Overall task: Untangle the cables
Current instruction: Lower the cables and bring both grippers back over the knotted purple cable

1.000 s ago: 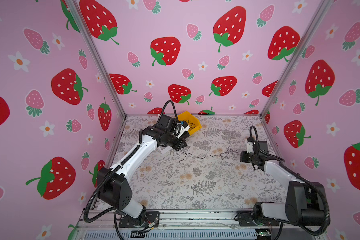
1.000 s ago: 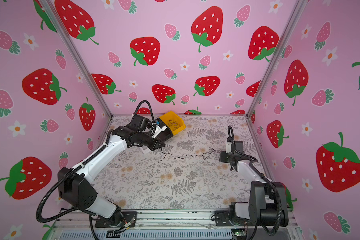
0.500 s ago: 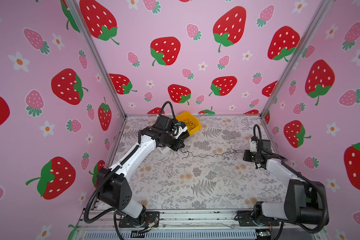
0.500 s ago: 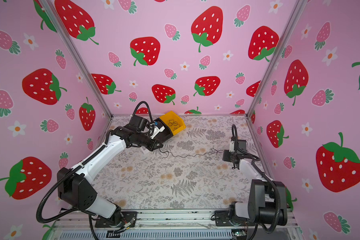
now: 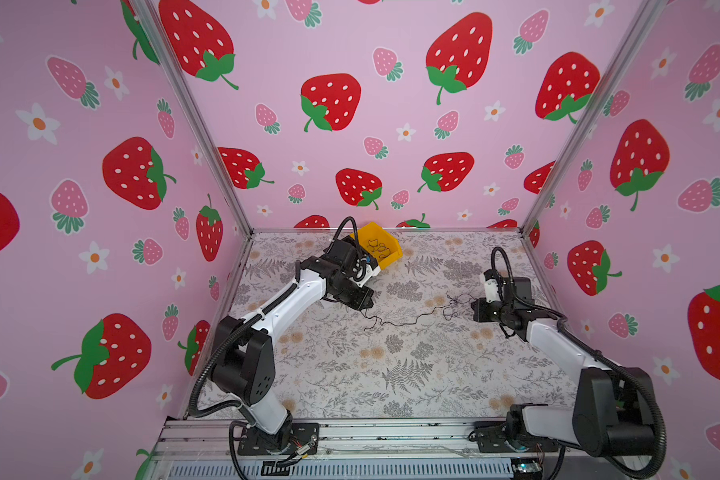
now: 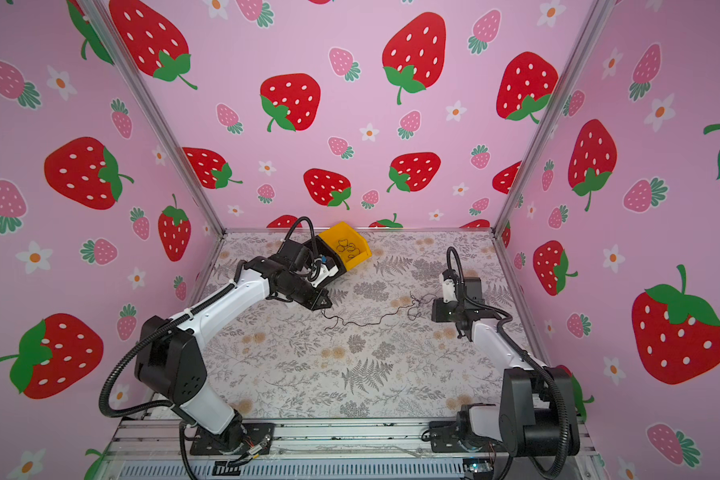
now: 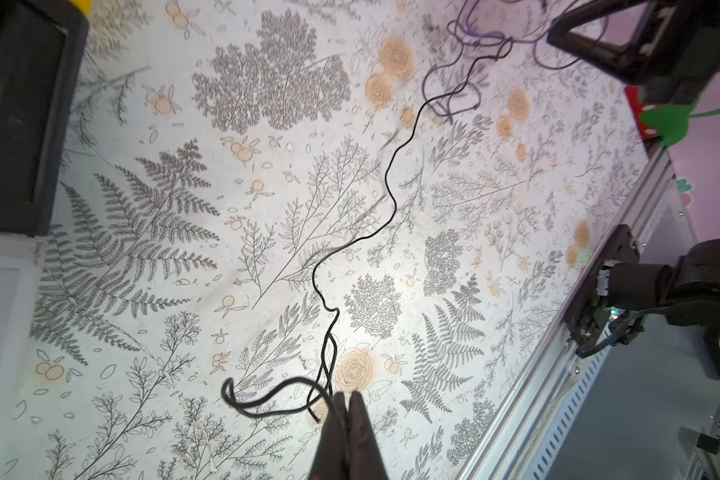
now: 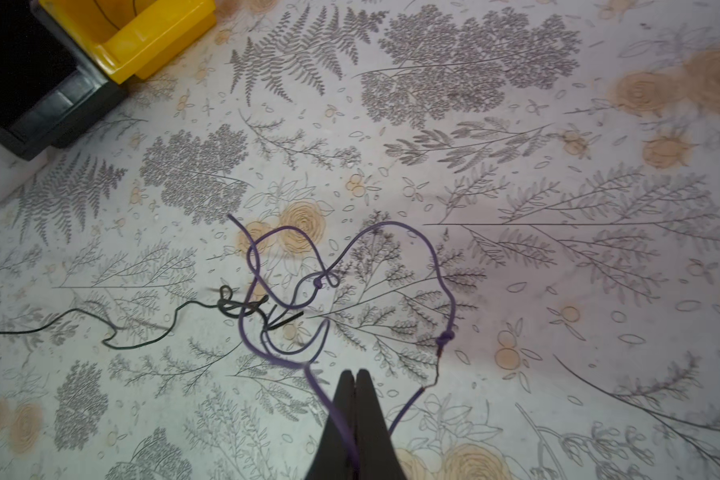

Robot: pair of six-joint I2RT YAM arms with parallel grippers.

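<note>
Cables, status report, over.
Left gripper shut on black cable. Right gripper shut on purple cable. Tangle between them not yet undone. Yellow bin well aside.

**Plastic, Print and Metal in the Strawberry Booth**

A matt, fern-printed table cover (image 5: 391,374), lightly scuffed, lies flat underfoot. Near its back edge stands a yellow bin (image 8: 163,41) of smooth, glossy plastic. The black cable (image 7: 385,176) has a smooth, faintly shiny sheath; the purple cable (image 8: 434,257) looks matt and rubbery. Glossy white plastic shells (image 5: 300,297) clad both arms over matt black housings. The left gripper (image 7: 346,398) and right gripper (image 8: 355,374) end in matt dark fingers. Brushed metal rails (image 5: 391,434) line the front edge; the walls (image 5: 267,62) are matt print.
</note>
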